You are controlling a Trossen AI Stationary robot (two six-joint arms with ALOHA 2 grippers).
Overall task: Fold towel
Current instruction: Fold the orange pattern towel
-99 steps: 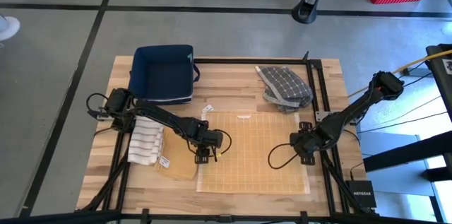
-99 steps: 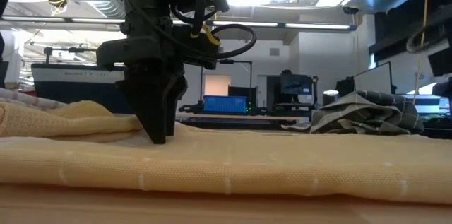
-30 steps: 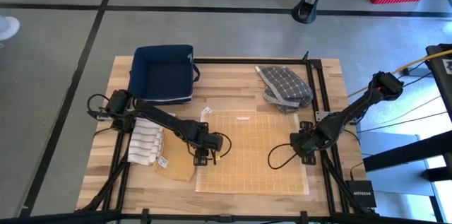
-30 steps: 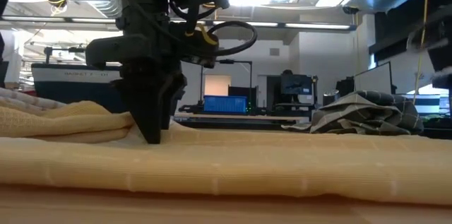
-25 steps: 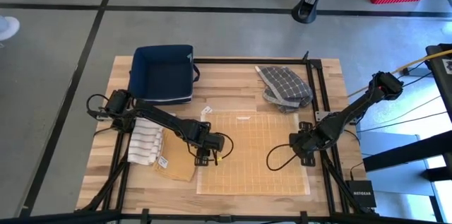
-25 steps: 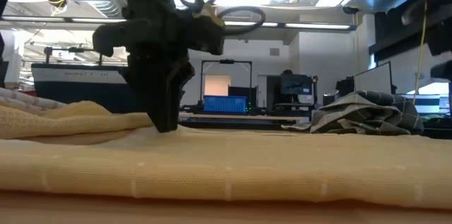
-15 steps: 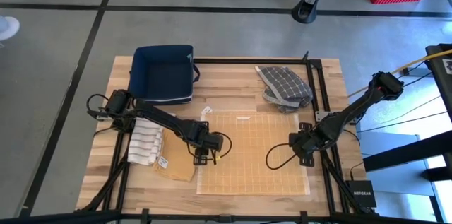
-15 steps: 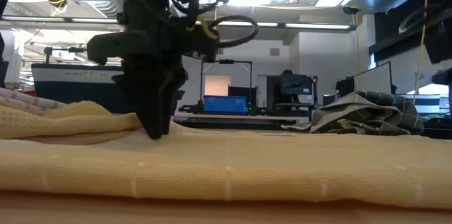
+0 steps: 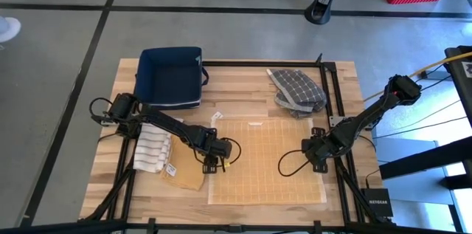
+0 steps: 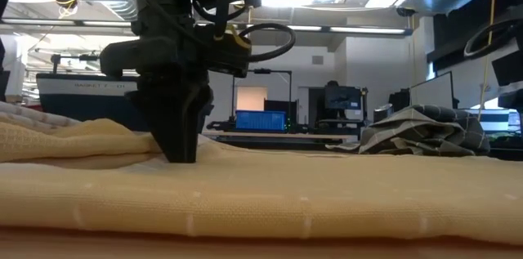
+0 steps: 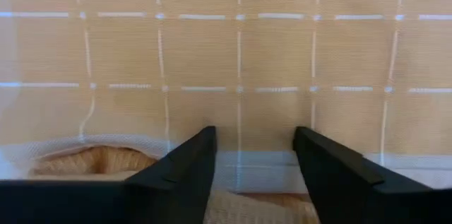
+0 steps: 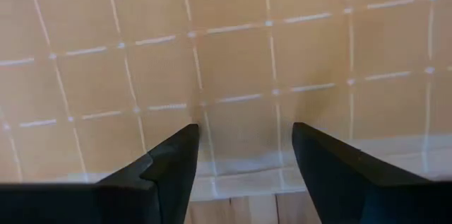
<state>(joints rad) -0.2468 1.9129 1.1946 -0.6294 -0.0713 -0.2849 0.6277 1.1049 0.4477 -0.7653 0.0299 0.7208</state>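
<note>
A yellow towel (image 9: pixel 265 160) with a white grid lies spread flat on the wooden table; in the low view it fills the foreground (image 10: pixel 327 185). My left gripper (image 9: pixel 212 164) points down at the towel's left edge, fingers open (image 11: pixel 254 139). My right gripper (image 9: pixel 315 160) points down at the towel's right edge, also open (image 12: pixel 244 136), with the hem and bare wood just behind its fingertips. Nothing is pinched between either pair of fingers. My left gripper comes from above, pointing down. In the low view its fingertips (image 10: pixel 181 157) meet the towel just inside the left hem (image 11: pixel 254 171). The open fingers pinch no cloth, and the towel lies flat there. My right gripper stands over the right hem (image 12: pixel 244 181); whether its tips touch the cloth I cannot tell.
A folded yellow cloth (image 9: pixel 184 171) and a striped towel (image 9: pixel 153 147) lie left of the spread towel. A dark blue bin (image 9: pixel 171 77) stands at the far left and a crumpled grey checked towel (image 9: pixel 296 90) at the far right. A black frame borders the table.
The spread towel has slid a little toward the table's right edge and still lies flat. My left gripper has wobbled slightly sideways and come back to the same spot on the left hem.
</note>
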